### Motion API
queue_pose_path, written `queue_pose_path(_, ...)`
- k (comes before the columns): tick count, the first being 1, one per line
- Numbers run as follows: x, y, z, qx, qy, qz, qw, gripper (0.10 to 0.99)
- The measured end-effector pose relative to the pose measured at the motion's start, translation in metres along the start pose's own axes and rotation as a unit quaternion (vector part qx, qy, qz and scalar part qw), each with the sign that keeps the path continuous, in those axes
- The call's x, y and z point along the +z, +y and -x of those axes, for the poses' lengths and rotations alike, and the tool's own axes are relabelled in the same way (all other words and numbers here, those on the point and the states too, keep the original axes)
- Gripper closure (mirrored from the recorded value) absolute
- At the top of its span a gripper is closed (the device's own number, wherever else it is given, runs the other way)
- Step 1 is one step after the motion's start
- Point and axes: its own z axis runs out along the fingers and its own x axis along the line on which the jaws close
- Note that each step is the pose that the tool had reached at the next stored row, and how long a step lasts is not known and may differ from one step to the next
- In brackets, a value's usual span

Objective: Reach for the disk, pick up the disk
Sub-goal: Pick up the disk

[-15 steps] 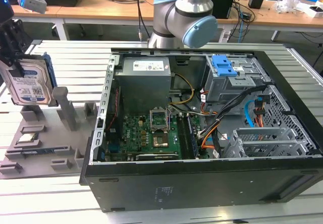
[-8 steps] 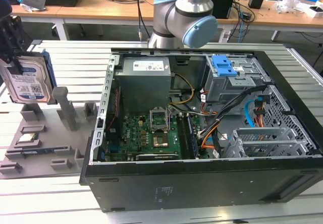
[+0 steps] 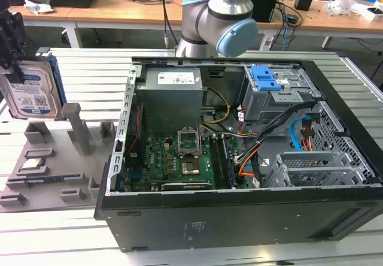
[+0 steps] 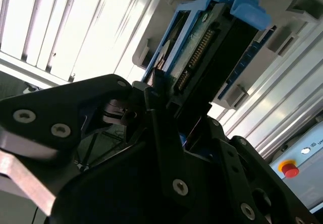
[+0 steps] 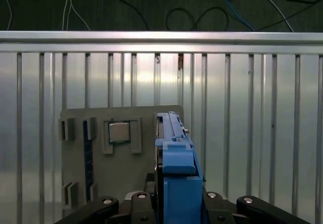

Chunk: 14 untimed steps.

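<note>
The robot's black hand [image 5: 177, 206] was closed narrowly on the disk [image 3: 30, 92], a flat silver metal hard drive in a blue plastic bracket. It stood on edge at the grey plastic tray [image 3: 54, 170], at the exterior view's left. A square, vertical lift seemed wisest.

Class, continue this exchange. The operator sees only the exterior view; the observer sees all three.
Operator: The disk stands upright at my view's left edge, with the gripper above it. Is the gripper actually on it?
Observer: Yes. In the first wrist view the gripper clamps the disk from both sides, seen edge-on.
Operator: I see its labelled face. What is on the edge I can't see?
Observer: The second wrist view shows a row of connector pins there, framed by the blue bracket.
Operator: Anything past it?
Observer: A red push button on a pale box.
</note>
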Motion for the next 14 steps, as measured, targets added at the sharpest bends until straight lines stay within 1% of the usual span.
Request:
queue_pose_path(10, -0.0104, -0.0004, -0.0003, 0.000, 0.0000, -0.0001, 1.0000, 0.725)
queue_pose_path(14, -0.0170, -0.0006, -0.0005, 0.000, -0.0001, -0.0001, 1.0000, 0.725)
